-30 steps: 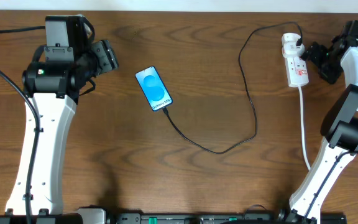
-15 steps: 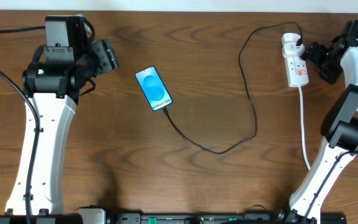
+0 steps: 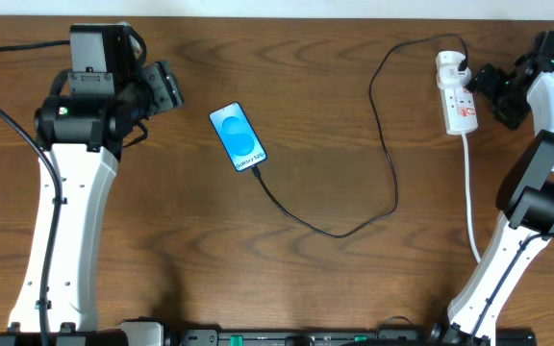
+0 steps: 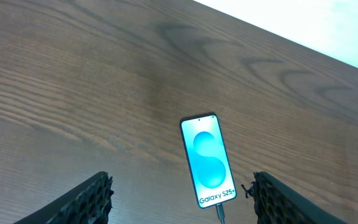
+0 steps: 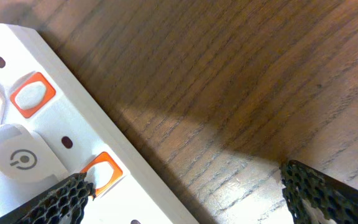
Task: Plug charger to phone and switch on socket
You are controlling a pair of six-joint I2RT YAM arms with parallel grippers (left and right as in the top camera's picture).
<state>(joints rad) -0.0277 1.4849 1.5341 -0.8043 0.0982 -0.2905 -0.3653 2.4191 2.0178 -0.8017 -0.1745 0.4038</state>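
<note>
On the brown wooden desk [image 3: 306, 279], the thin black charger cable [image 3: 393, 173] already links the blue-screened smartphone [image 3: 238, 137] to the white power strip [image 3: 455, 104]. The left hand [image 3: 166, 88] and right hand [image 3: 490, 93] both gape empty; the right, beside the strip, seemingly must next press a red switch [image 5: 33, 94].

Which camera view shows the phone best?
The left wrist view: the phone lies whole and large, its Galaxy text readable, the charger meeting its lower end. The overhead view shows it whole but small. The right wrist view misses it.
</note>
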